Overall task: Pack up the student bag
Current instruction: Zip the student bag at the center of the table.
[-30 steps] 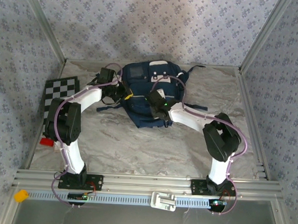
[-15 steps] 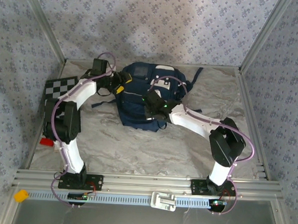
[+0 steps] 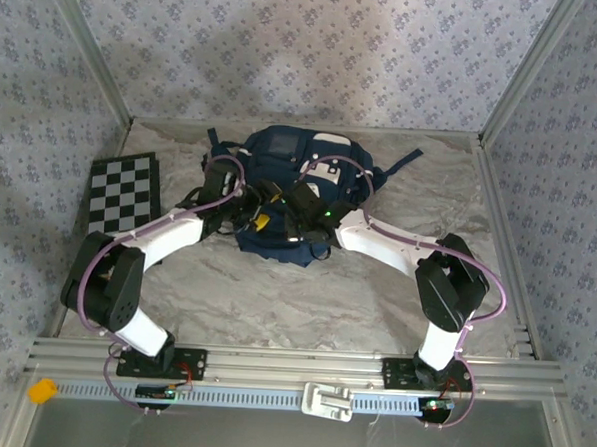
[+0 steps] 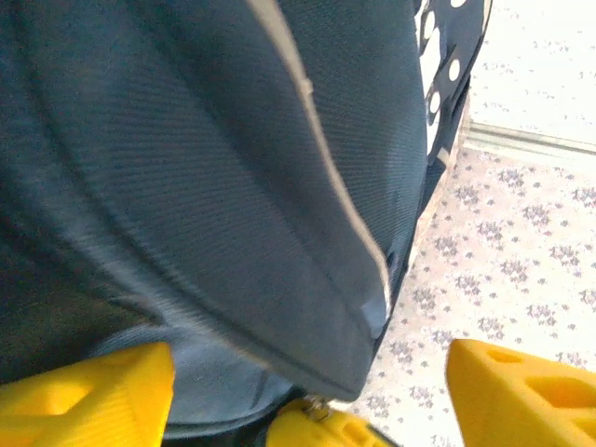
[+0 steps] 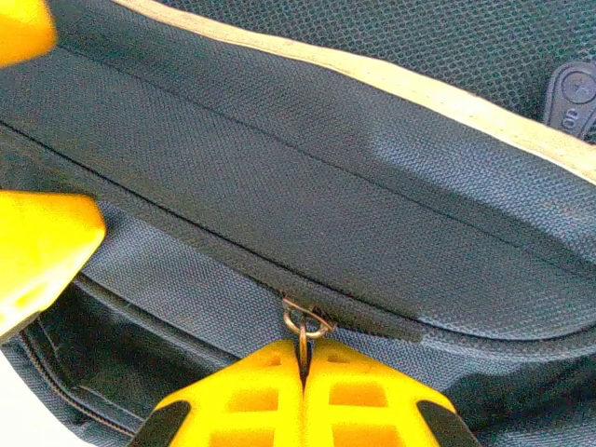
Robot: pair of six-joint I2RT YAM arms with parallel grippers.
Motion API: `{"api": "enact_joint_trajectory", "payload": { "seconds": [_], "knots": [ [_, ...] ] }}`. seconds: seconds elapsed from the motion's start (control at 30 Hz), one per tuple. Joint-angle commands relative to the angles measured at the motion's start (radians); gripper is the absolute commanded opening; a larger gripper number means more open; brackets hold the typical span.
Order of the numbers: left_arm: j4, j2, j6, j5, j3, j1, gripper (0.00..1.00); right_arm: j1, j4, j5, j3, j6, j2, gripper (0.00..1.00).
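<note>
Step in hand looks like working the zip on the large navy blue woven-fabric student bag [image 3: 279, 152], which lies back-centre on the grey-white marbled bench [image 3: 275, 292], between the two arms. The right end effector [image 5: 303, 358] is fully closed, tips pinching the small brass-coloured wire zipper pull ring [image 5: 305, 323]. The left end effector [image 4: 303, 372] is wide open, its yellow plastic fingers [image 4: 88, 396] spread with a fold of the bag's edge between them, gripping nothing. To do it well, I'd clamp the left on fabric just beside the slider for counter-tension, then drag the right low and parallel to the seam. Off-axis pull risks the thin ring slipping out of the flat tips, and the slack shell will likely bunch. Can't tell whether the zip is meant to open or close. Materials: coarse nylon-like weave, soft rounded bulge; pale tan piping stripe [image 5: 391, 79] along the panel; mesh-textured fabric above it; dark rubbery moulded tab [image 5: 573, 98] at the upper right.
</note>
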Motion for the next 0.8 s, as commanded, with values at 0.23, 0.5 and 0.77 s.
{"api": "enact_joint_trajectory", "payload": {
  "seconds": [0.23, 0.5, 0.77],
  "knots": [
    [0.036, 0.082, -0.080, -0.155, 0.068, -0.034, 0.22, 0.001, -0.040, 0.046, 0.017, 0.024, -0.003, 0.00],
    [-0.139, 0.057, 0.117, -0.135, 0.097, 0.030, 0.00, -0.042, -0.107, 0.115, -0.082, -0.023, -0.106, 0.00],
    [-0.215, 0.028, 0.347, -0.008, 0.080, 0.174, 0.00, -0.119, -0.080, 0.130, -0.178, -0.129, -0.128, 0.00]
  ]
}}
